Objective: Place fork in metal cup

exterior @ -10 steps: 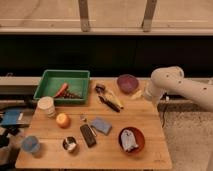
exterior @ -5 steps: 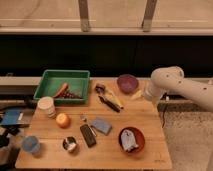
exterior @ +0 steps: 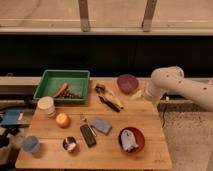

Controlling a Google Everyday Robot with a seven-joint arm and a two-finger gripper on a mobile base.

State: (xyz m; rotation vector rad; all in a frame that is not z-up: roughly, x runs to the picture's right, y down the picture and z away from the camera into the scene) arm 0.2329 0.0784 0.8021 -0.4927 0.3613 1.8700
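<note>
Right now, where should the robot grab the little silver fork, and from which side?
Probably the middle of the thin silvery metal fork, from straight above: it lies flat on the wooden table, and the black remote-like bar crowds its near side. The pincer is at the table's right rear edge, by the purple bowl.

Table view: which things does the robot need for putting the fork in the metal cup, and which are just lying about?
Needed: fork; metal cup; gripper, at the right edge of the table, away from both.

Lying about: green tray; white ribbed cup; orange; light-blue cup; black bar; blue sponge; purple bowl; red bowl; dark-handled tool.
</note>
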